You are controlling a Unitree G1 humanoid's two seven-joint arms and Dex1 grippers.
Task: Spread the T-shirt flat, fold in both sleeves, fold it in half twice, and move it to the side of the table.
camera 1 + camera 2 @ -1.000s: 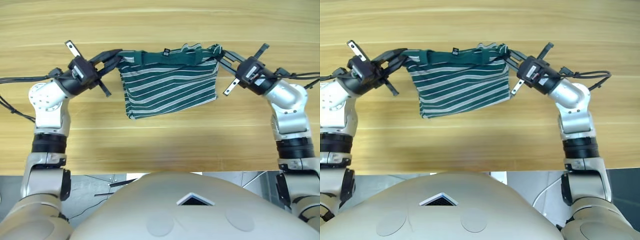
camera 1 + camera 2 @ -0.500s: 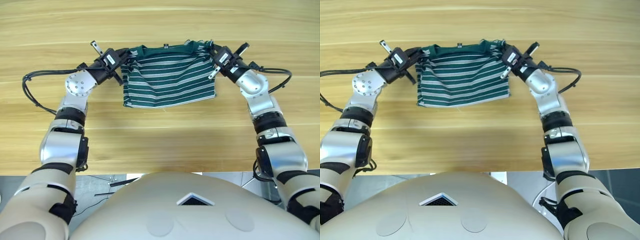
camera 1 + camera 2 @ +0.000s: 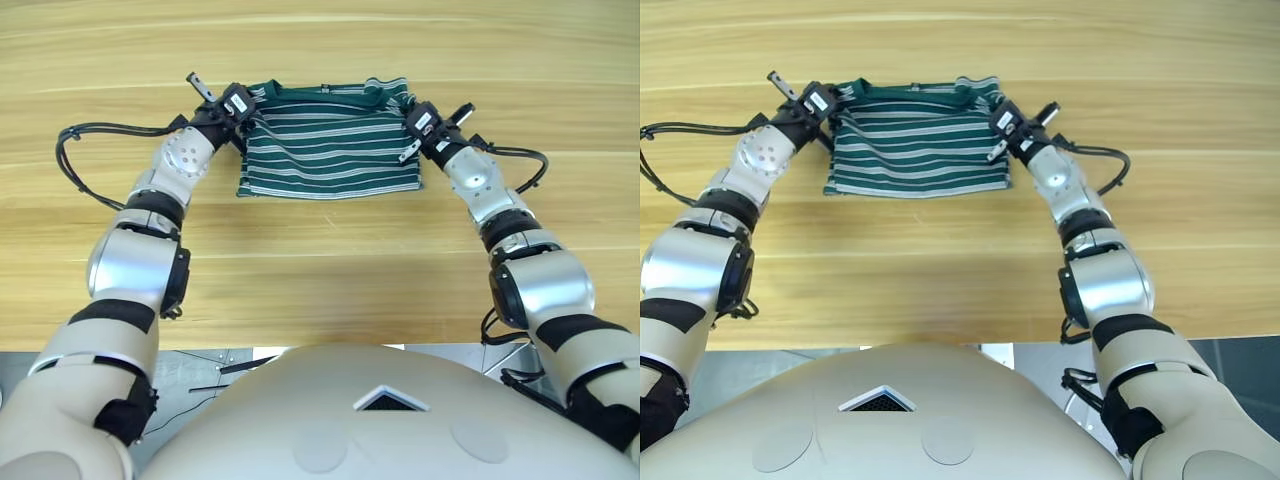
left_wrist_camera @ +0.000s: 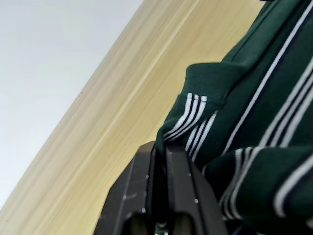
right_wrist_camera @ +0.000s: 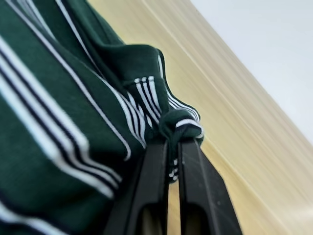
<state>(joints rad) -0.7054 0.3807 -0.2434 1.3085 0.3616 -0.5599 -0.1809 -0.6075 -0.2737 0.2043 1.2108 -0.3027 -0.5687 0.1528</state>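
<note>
A dark green T-shirt (image 3: 330, 145) with white stripes lies folded on the wooden table (image 3: 320, 250), collar at its far edge. My left gripper (image 3: 252, 98) is shut on the shirt's far left corner, and my right gripper (image 3: 404, 103) is shut on its far right corner. In the left wrist view the black fingers (image 4: 161, 166) pinch a striped shoulder of the T-shirt (image 4: 254, 132). The right wrist view has its fingers (image 5: 168, 161) clamped on a bunched striped shoulder of the T-shirt (image 5: 58, 112). Both arms stretch far forward over the table.
Bare wood surrounds the shirt on all sides. The table's near edge (image 3: 320, 347) runs just ahead of my torso, with grey floor and a cable below it.
Both grippers carried the shirt's top edge forward and down. The hanging cloth now lies flat on the table, farther from me, and the arms are more stretched out.
</note>
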